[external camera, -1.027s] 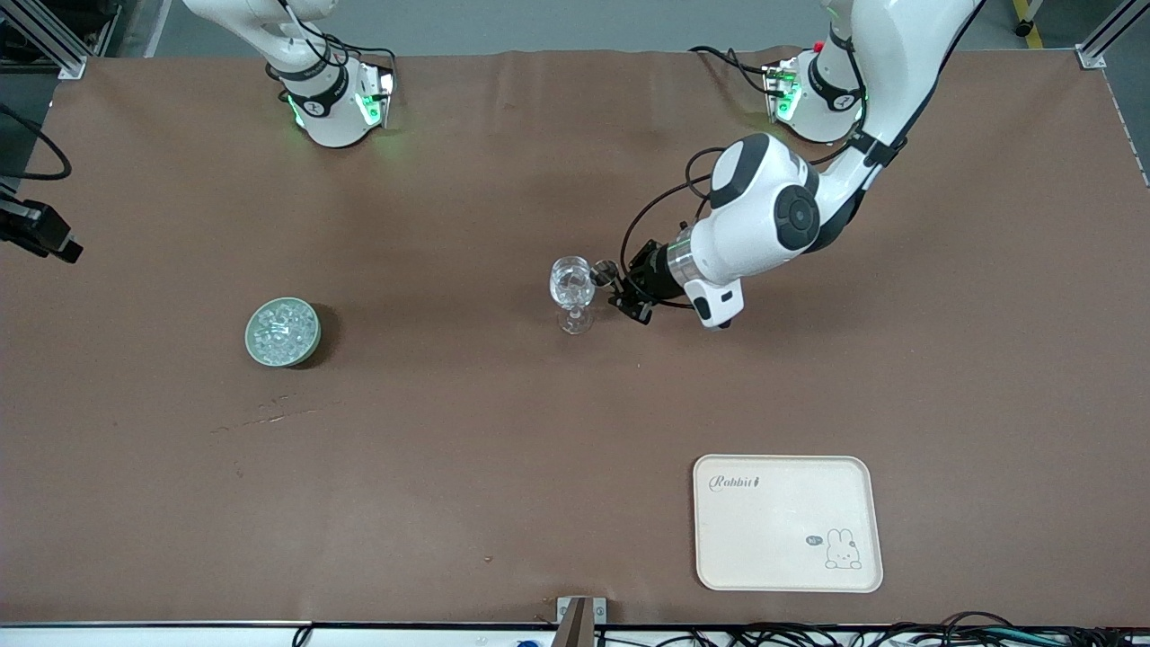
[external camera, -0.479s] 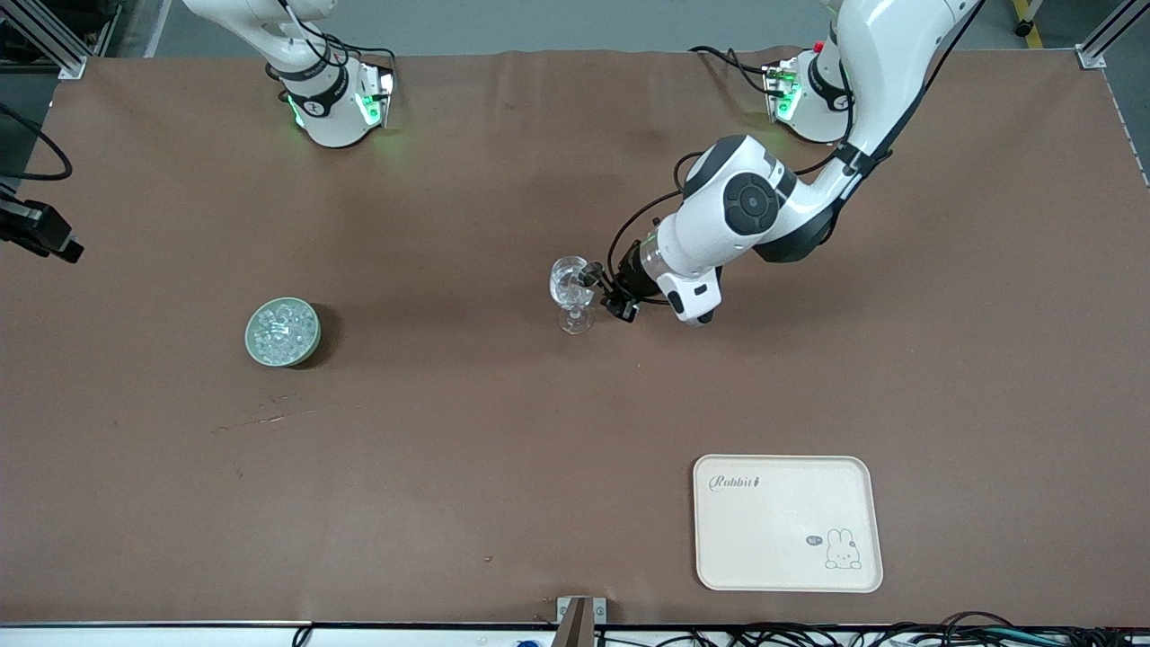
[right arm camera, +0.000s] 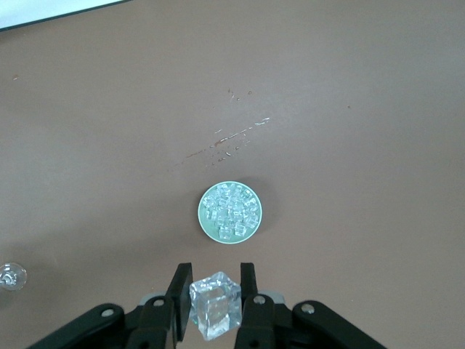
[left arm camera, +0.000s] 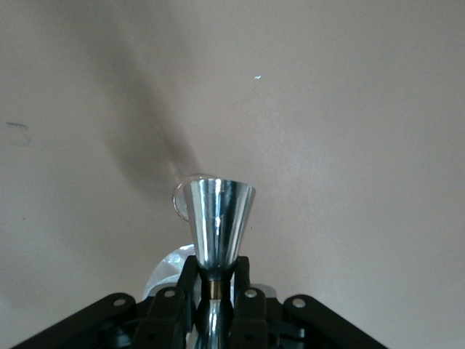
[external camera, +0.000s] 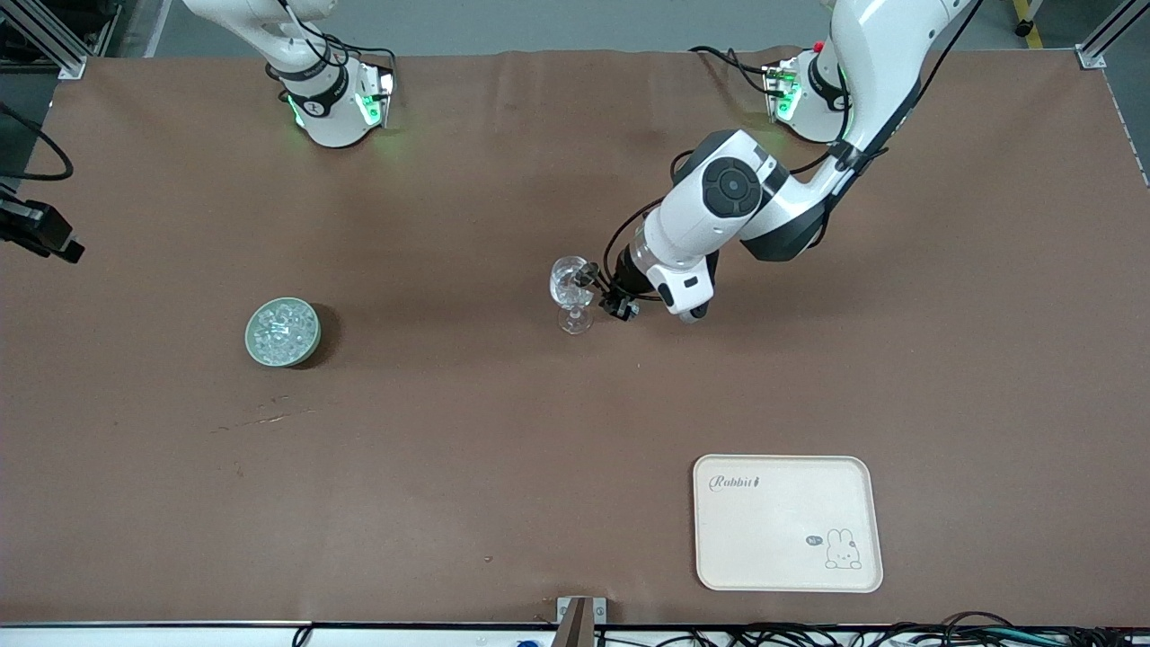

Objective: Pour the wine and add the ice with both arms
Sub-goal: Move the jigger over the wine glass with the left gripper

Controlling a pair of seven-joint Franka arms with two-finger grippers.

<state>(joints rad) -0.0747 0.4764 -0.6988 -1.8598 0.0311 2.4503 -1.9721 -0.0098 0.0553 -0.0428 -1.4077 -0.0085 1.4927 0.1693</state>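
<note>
A clear stemmed wine glass (external camera: 572, 288) stands mid-table. My left gripper (external camera: 600, 289) (left arm camera: 216, 265) is beside its rim, shut on the narrow waist of a shiny metal measuring cup (external camera: 588, 272) (left arm camera: 218, 214) that is tipped toward the glass. No wine can be made out. My right gripper (right arm camera: 214, 270) is at the left edge of the front view. It hangs high over the green bowl (external camera: 249, 340) (right arm camera: 201, 218) and is shut on one clear ice cube (right arm camera: 215, 305). The bowl is full of ice (external camera: 282, 330) (right arm camera: 231, 211).
A cream rabbit tray (external camera: 787, 523) lies near the front edge at the left arm's end. Wet streaks (external camera: 269, 413) (right arm camera: 225, 142) mark the brown cloth just nearer the camera than the bowl. My black right gripper (external camera: 36, 229) sticks in at the right arm's end.
The left arm has swung its elbow in and turned its wrist, shifting the metal cup slightly at the glass's rim. The bowl, the glass and the tray have not moved.
</note>
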